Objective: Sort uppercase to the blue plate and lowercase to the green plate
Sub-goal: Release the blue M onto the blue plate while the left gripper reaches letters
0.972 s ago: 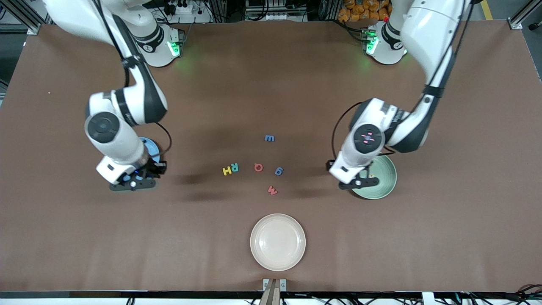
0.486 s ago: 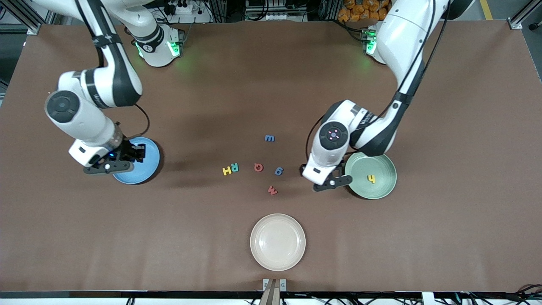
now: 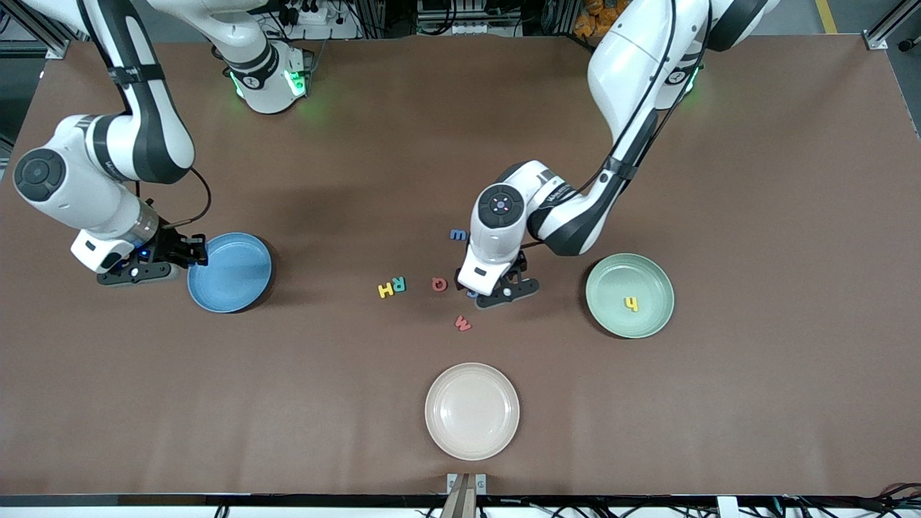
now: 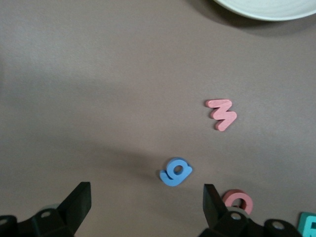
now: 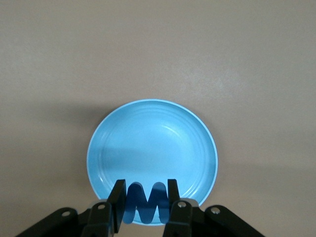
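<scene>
Right gripper (image 5: pixel 143 200) clamps blue M (image 5: pixel 144 201) upright, over rim of blue plate (image 3: pixel 234 277) at right arm's end. Left gripper (image 4: pixel 145 197) hangs w/ fingers spread over blue g (image 4: pixel 176 171); red w (image 4: pixel 221 113) and red Q (image 4: pixel 238 201) near it. Yellow h (image 3: pixel 632 303) lies in green plate (image 3: pixel 611 277). Yellow H (image 3: pixel 386 290), teal R (image 3: pixel 398 284), blue m (image 3: pixel 457 234) on table.

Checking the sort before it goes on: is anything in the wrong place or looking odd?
Nothing stands out. The yellow h lies in the green plate, where it belongs. The blue plate is empty; the right gripper holds the blue M at its rim. The left gripper, open, hovers over the g.
</scene>
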